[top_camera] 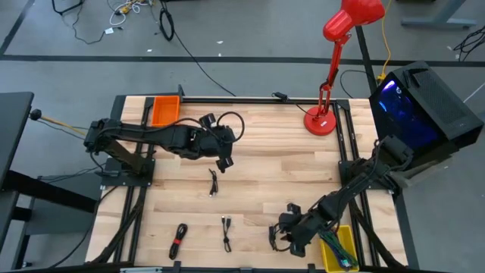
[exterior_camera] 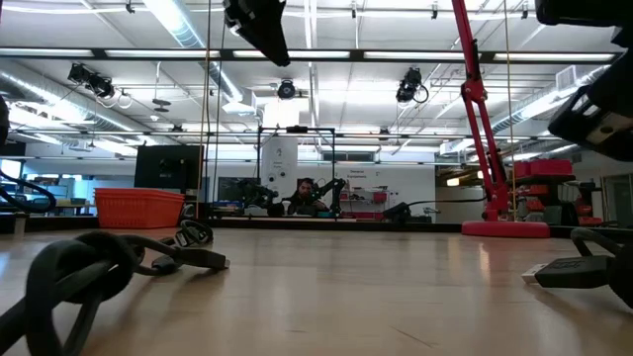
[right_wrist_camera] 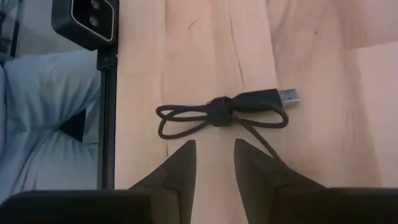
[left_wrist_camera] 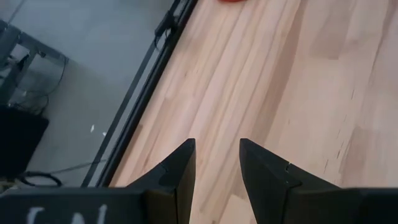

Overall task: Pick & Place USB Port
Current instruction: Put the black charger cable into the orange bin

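A black USB cable (right_wrist_camera: 221,115), tied in a bundle with its silver plug (right_wrist_camera: 287,96) at one end, lies flat on the wood near the table's front edge. It also shows in the low view as the USB cable (exterior_camera: 574,267). My right gripper (right_wrist_camera: 214,158) hovers just short of it, open, with nothing between its fingers; in the high view my right gripper (top_camera: 284,236) is at the front right. My left gripper (top_camera: 224,163) hangs open above the table's middle, over bare wood (left_wrist_camera: 280,81). Three more bundled cables (top_camera: 213,182) (top_camera: 179,240) (top_camera: 226,231) lie flat on the table.
An orange bin (top_camera: 164,111) stands at the far left corner and a yellow bin (top_camera: 339,249) at the near right corner. A red desk lamp (top_camera: 326,114) stands at the far right. A small camera (right_wrist_camera: 87,22) sits at the table's front edge beside the cable.
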Controlling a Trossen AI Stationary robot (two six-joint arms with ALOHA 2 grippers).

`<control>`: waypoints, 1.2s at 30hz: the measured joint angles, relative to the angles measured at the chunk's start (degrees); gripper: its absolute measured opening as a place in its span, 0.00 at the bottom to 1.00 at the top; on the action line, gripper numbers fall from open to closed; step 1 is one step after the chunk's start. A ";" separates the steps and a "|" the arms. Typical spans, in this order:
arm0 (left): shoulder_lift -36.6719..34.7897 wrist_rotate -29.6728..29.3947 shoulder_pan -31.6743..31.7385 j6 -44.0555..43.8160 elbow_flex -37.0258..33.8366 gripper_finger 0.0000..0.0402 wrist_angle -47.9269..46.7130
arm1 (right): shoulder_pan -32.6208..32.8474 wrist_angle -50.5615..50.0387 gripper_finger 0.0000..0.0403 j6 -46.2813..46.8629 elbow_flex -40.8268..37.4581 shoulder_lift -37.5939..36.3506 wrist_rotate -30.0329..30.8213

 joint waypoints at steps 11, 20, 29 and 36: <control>0.00 -0.82 -2.42 -2.78 0.00 0.32 -4.31 | -2.33 -2.12 0.27 -1.60 -0.04 0.96 3.90; 0.00 -1.09 -2.79 -2.95 0.00 0.32 -4.63 | -4.70 -1.81 0.27 -4.77 -0.06 1.54 3.94; 0.00 -1.08 -2.79 -2.94 0.00 0.32 -4.61 | -5.13 -2.09 0.27 -5.77 -0.06 1.89 2.85; 0.00 -1.08 -2.74 -2.93 0.00 0.32 -4.62 | -5.13 0.09 0.27 -5.70 -0.07 5.69 0.90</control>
